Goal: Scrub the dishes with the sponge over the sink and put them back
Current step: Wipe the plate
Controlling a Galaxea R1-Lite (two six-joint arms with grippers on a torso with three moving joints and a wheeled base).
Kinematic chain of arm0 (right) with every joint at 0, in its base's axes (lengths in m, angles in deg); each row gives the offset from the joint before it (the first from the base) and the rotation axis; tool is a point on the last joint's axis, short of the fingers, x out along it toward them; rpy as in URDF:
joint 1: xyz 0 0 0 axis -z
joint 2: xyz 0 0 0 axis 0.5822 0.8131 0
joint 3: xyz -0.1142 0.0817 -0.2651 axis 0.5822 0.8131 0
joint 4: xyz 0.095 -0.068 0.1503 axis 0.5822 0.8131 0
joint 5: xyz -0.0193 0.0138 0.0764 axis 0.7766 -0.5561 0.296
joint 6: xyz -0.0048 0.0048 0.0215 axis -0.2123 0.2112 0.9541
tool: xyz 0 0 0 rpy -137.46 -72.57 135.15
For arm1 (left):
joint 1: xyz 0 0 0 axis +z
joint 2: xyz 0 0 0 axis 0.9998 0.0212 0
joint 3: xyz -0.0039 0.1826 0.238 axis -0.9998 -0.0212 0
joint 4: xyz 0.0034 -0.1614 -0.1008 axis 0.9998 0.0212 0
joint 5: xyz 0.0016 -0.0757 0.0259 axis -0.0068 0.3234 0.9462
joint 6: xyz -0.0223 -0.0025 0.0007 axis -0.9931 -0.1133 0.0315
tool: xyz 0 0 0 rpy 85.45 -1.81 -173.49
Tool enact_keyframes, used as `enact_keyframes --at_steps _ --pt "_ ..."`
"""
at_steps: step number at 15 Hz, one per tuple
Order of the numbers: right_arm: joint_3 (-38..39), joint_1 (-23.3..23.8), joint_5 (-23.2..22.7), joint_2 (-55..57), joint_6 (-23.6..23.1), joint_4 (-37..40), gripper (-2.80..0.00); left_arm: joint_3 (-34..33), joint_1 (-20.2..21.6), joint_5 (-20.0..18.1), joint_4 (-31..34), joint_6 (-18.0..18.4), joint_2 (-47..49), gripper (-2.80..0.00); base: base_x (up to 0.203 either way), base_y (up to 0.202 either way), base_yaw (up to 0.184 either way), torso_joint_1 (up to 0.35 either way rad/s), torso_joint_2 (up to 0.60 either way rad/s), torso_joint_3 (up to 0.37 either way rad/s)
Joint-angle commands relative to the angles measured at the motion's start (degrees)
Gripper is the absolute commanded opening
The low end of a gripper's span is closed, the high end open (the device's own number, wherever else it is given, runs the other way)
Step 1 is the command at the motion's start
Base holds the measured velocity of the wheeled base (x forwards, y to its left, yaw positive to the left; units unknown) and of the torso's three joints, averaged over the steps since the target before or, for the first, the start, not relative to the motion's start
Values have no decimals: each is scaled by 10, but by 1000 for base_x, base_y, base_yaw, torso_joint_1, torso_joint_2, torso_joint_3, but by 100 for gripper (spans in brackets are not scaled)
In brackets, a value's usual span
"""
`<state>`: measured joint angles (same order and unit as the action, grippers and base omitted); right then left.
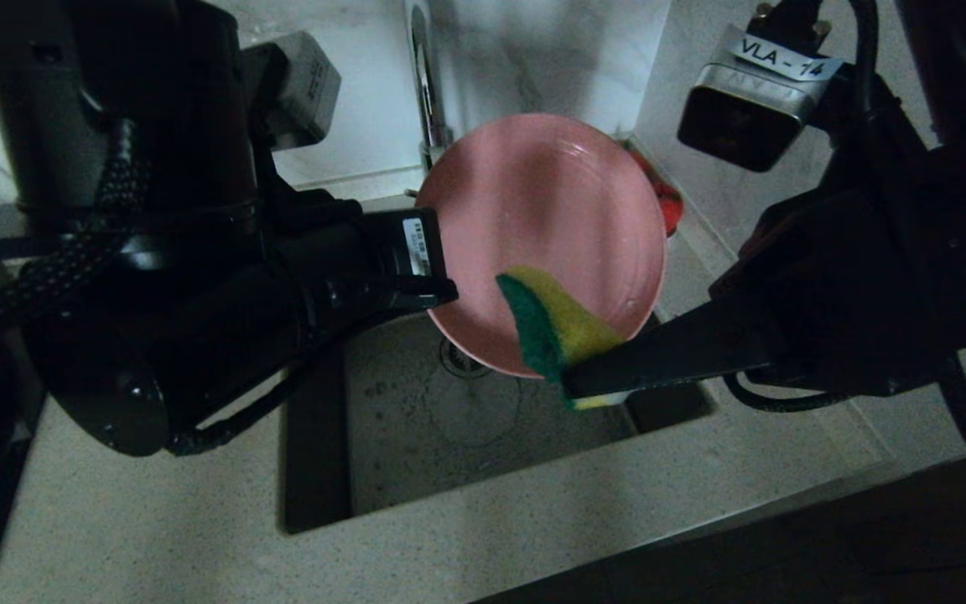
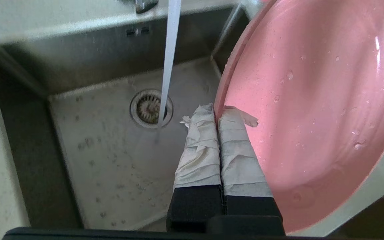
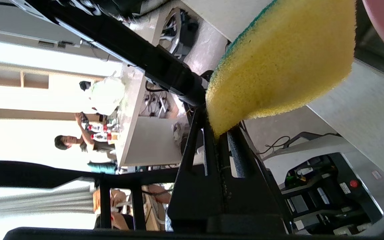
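One pink plate (image 1: 542, 235), tilted on edge above the sink (image 1: 483, 419), wet with droplets. Pinched at its rim by the left hand (image 2: 217, 115), taped fingers (image 2: 200, 150) pressed tight on either side of the edge. One yellow sponge (image 1: 563, 323), green scouring face toward the left, held clear of the plate, clamped in the right hand (image 1: 592, 377) with jaws squeezed on its end. One stream of water (image 2: 168, 63) falling from the one tap (image 1: 426, 84) to the one drain (image 2: 151, 108), just beside the plate.

Likely risks: plate sliding out of a narrow wet rim pinch under scrubbing pressure and dropping into the basin; sponge folding, or working loose from so short a hold. No teal bowl in sight. Something red (image 1: 666, 205) behind the plate on the tabletop (image 1: 156, 520), too hidden to identify.
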<state>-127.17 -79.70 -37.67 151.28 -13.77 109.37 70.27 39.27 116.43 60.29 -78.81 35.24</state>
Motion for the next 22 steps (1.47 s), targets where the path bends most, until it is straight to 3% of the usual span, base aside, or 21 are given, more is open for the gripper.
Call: enact_keyframes --at_steps 1,22 --pt "-21 -12 -2 35 1 3 -280 -18 -10 3 -12 -2 2 -280 0 0 0 0 0 0" --pt "-64 8 24 97 -1 -2 -280 -89 -29 0 -32 9 -77 -280 0 0 0 0 0 0"
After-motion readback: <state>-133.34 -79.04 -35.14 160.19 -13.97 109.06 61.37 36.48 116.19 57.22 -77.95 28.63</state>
